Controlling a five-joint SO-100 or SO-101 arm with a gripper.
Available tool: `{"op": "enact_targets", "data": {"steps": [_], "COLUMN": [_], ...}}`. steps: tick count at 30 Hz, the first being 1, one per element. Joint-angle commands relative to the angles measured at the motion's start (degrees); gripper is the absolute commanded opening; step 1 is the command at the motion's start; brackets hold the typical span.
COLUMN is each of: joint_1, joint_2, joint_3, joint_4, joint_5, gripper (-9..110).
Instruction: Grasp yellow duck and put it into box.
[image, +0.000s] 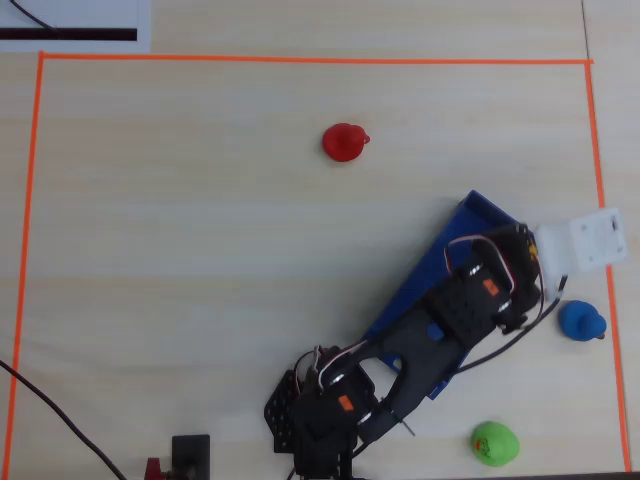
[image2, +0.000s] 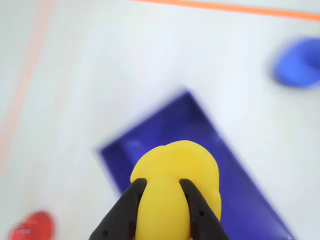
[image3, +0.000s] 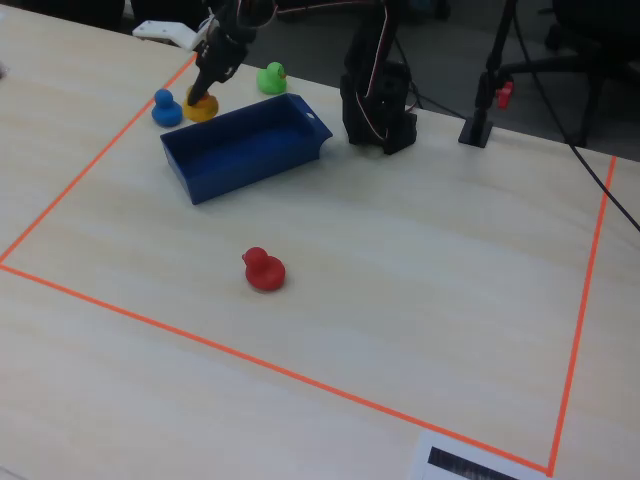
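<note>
Yellow duck carried over box end
My hand (image2: 162, 187) grips the yellow duck (image2: 176, 165) above the blue box (image3: 245, 145); early release risks landing beside the wall

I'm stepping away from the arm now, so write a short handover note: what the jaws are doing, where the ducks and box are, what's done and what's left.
Gripper: jaws shut on the yellow duck, lifted off the table.
Yellow duck: in the wrist view it hangs above the box, near one end; in the fixed view it sits by the box's far left corner.
Box: on the table, nothing seen lying in it.
Other ducks: red duck in front of the box, blue duck and green duck beyond it, all untouched.
Done: grasp and lift.
Left: centre over the box, lower, open the jaws, withdraw.
</note>
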Motion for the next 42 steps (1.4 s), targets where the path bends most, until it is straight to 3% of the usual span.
{"op": "enact_targets", "data": {"steps": [1, 15, 16, 19, 30, 33, 36, 42], "joint_1": [2.46, -2.11, -2.11, -2.11, -2.02, -2.20, -5.19, -24.26], "joint_2": [10.99, 15.56, 15.56, 16.08, 16.08, 16.79, 18.19, 23.91], "joint_3": [13.45, 20.39, 20.48, 21.36, 20.39, 18.19, 13.36, 9.67], "joint_4": [-0.88, 0.26, -0.09, -0.79, -1.14, -0.09, 3.34, 6.33], "joint_5": [-3.25, -3.96, -3.96, -4.13, -3.52, -0.97, 4.39, 12.66], "gripper": [0, 0, 2, 24, 34, 28, 2, 0]}}
